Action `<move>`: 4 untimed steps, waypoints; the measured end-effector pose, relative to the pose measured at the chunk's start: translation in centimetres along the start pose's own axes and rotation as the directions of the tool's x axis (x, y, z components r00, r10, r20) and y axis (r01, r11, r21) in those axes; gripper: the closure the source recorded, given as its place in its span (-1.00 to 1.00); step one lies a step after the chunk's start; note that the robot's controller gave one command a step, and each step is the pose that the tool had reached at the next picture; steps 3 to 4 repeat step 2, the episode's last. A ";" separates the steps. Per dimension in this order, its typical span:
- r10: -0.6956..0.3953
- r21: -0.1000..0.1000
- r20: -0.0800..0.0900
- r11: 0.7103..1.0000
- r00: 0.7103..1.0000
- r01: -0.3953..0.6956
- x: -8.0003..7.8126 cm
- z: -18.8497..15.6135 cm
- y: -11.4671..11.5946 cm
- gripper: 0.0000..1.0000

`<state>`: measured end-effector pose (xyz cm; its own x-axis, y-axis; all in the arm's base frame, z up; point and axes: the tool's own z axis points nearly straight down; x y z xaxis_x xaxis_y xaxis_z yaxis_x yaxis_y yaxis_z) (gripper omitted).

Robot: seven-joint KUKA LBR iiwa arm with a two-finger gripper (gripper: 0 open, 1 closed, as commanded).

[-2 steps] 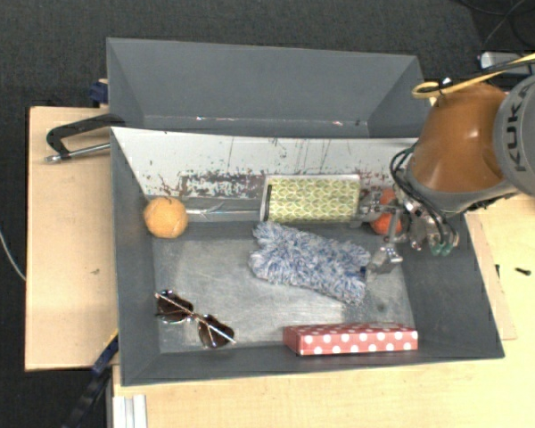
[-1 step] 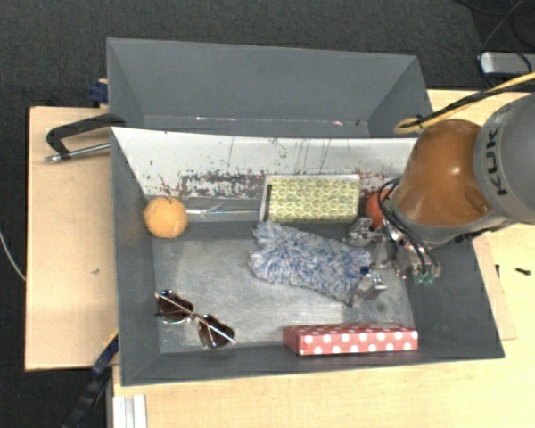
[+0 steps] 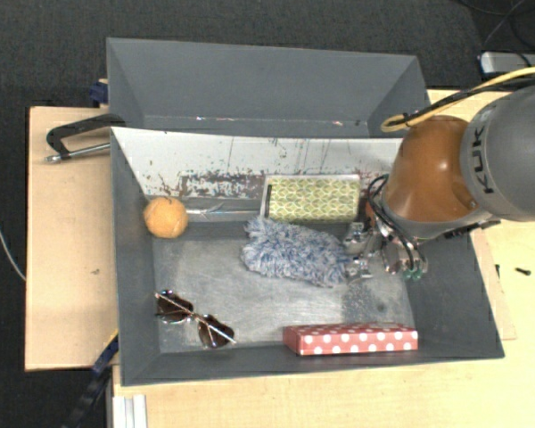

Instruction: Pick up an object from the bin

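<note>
Blue-grey shaggy cloth just beside gripper; "KU" on arm.

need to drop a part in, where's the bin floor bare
Bare floor between orange ball, sunglasses and blue cloth, and between cloth and red dotted box. Crowded at the back right: cloth, green box, gripper.

From right, arm angled down; tool low, pointing left.

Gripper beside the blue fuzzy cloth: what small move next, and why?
Probably nudge the gripper over the blue fuzzy cloth before lowering: it sits at the cloth's edge nearest the arm, not above its bulk.
</note>
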<state>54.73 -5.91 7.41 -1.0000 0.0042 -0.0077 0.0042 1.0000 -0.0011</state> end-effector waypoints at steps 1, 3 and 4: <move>0.000 0.000 0.000 1.000 1.000 0.000 0.0 0.0 0.0 1.00; -0.092 0.001 0.007 0.996 0.996 0.092 -0.2 -19.6 -0.2 1.00; -0.092 0.001 0.007 0.996 0.996 0.092 -0.2 -19.6 -0.2 1.00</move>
